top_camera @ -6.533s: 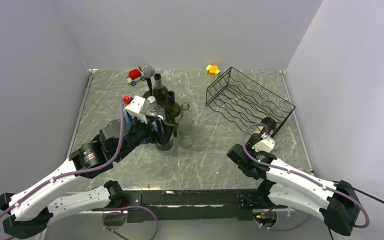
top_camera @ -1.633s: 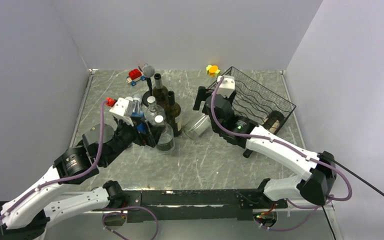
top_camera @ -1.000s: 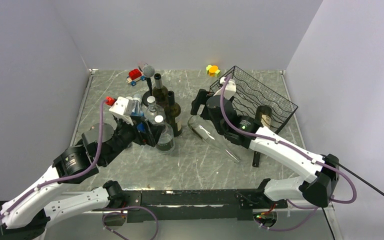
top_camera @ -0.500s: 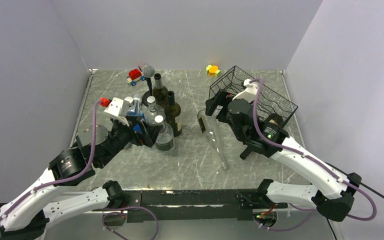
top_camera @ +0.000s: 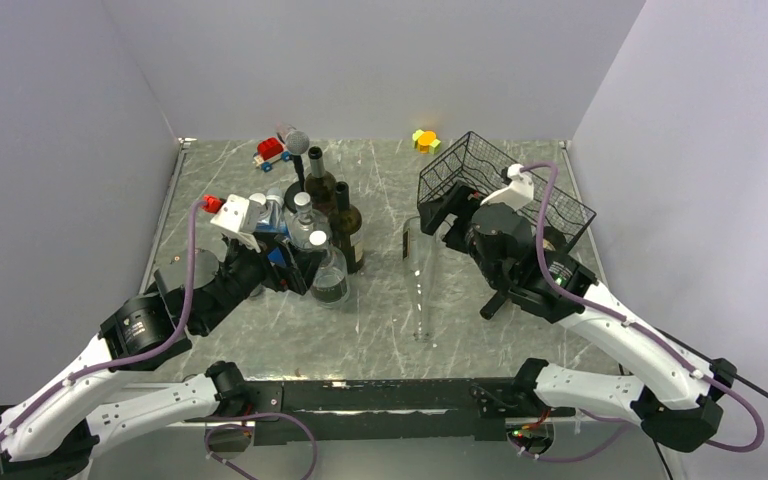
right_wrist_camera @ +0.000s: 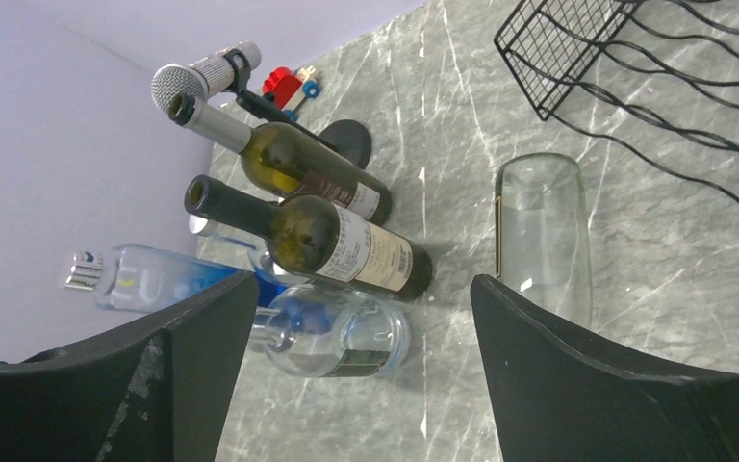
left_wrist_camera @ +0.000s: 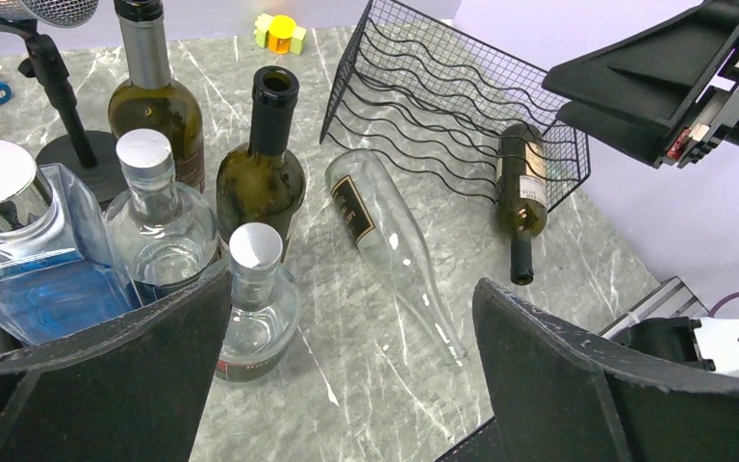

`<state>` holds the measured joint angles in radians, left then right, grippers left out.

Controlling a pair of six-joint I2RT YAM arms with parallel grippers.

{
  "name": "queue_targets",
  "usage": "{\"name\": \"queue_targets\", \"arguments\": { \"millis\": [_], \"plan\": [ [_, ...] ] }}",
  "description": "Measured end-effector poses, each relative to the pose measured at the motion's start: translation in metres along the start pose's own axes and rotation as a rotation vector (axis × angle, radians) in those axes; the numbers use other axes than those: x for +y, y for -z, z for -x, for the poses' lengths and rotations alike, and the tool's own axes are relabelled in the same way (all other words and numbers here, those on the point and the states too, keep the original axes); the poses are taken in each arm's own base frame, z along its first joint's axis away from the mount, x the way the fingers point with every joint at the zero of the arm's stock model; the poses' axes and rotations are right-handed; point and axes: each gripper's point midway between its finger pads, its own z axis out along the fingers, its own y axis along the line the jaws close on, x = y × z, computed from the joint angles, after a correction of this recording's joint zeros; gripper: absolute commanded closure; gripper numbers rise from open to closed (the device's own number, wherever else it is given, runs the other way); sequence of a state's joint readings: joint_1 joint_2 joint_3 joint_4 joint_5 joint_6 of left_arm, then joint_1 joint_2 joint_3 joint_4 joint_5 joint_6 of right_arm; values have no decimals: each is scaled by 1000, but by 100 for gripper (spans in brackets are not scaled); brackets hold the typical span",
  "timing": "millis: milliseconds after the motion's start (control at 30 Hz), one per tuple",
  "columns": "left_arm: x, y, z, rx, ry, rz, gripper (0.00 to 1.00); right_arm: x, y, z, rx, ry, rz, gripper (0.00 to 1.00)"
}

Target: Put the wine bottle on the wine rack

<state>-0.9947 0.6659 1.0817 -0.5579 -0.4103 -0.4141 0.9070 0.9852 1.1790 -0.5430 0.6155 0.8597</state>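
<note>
A clear wine bottle [top_camera: 418, 275] lies flat on the table, base toward the back, neck toward the near edge; it also shows as the clear wine bottle [left_wrist_camera: 385, 241] and its base [right_wrist_camera: 542, 236]. The black wire wine rack [top_camera: 505, 190] stands at the back right, with a dark wine bottle [left_wrist_camera: 522, 192] lying on it, neck poking out. My right gripper [top_camera: 442, 218] hovers open between the clear bottle's base and the rack, holding nothing; the right gripper [right_wrist_camera: 366, 385] looks down on the standing bottles, the clear bottle and the rack. My left gripper [top_camera: 300, 268] stands open and empty by a small round bottle [left_wrist_camera: 255, 308].
Two dark bottles [top_camera: 332, 205] stand upright at centre left beside a blue square bottle [left_wrist_camera: 29, 250] and a clear stoppered bottle [left_wrist_camera: 154, 221]. A microphone on a stand [top_camera: 295, 145], a red toy car [top_camera: 272, 152] and a yellow toy [top_camera: 425, 140] sit at the back.
The clear bottle has swung on the table, its neck turning from lower right toward the near edge. My right arm has moved right, toward the rack. The left arm has barely moved.
</note>
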Motion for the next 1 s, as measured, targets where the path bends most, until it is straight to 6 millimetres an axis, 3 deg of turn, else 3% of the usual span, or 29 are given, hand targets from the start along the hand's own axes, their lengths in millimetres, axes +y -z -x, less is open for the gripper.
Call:
{"name": "queue_targets", "arguments": {
  "millis": [233,367,767,1000],
  "plan": [
    [0,0,0,0,0,-3,1,6,9,-6,-14,-22,-19,15],
    [-1,0,0,0,0,-3,1,17,19,-2,-64,-15,-43,15],
    [-1,0,1,-2,1,-4,1,24,38,7,-207,25,-152,18],
    [-1,0,1,-6,2,-5,1,27,38,4,-258,54,-220,17]
  ]
}}
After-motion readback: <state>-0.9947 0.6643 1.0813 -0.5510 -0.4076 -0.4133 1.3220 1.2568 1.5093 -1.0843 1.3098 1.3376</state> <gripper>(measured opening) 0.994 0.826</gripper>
